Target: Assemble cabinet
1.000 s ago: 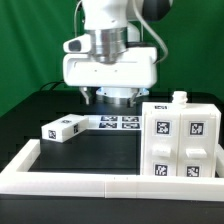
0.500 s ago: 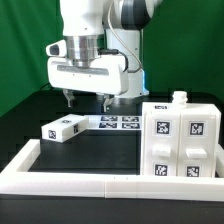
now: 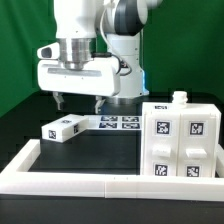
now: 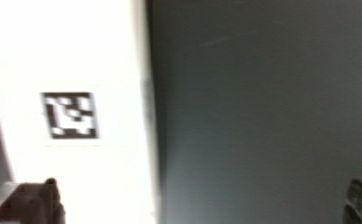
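The white cabinet box [image 3: 184,142] with several marker tags stands at the exterior view's right, a small white knob on top. A smaller white block [image 3: 64,128] with tags lies on the black table at the exterior view's left. My gripper [image 3: 77,101] hangs open and empty above that block, its two dark fingers [image 3: 58,100] spread wide. In the wrist view a white tagged part [image 4: 62,110] lies below, with one fingertip [image 4: 30,202] over it and the other over the dark table.
The marker board [image 3: 120,122] lies flat at the back centre. A long low white rail [image 3: 70,176] edges the table's front and sides. A green backdrop stands behind.
My gripper has moved toward the exterior view's left, from above the marker board to above the small white block. The parts have not moved.
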### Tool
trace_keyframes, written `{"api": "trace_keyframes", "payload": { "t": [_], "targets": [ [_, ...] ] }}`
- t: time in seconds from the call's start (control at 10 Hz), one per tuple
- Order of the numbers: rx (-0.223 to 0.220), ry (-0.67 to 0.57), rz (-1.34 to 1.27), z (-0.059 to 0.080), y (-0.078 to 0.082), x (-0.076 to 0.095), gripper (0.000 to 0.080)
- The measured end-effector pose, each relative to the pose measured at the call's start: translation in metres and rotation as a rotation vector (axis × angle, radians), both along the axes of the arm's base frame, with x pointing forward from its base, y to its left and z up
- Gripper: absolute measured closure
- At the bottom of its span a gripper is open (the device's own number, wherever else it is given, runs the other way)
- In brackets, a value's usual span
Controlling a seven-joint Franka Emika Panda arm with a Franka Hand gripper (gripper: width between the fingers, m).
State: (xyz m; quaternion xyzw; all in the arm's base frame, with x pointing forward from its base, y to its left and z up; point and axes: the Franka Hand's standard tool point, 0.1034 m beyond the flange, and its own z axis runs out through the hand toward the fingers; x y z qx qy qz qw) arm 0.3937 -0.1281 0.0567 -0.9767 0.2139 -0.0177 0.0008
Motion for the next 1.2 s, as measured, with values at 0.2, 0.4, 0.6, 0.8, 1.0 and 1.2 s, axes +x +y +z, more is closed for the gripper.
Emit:
{"api": "trace_keyframes", "payload": {
  "t": [0.2, 0.4, 0.6, 0.8, 1.0, 1.2],
  "targets": [
    [-0.007, -0.001, 0.022, -0.005, -0.016, -0.007, 0.0002],
    [-0.011, 0.009, 0.043, -0.011, -0.027, -0.013, 0.0002],
    [-0.017, 0.019, 0.056, -0.021, -0.030, -0.016, 0.0002],
    [-0.019, 0.030, 0.059, -0.031, -0.031, -0.017, 0.0002],
    [-0.016, 0.058, 0.072, -0.045, -0.027, -0.024, 0.0002],
    [-0.012, 0.067, 0.083, -0.049, -0.022, -0.025, 0.0002]
  ]
}}
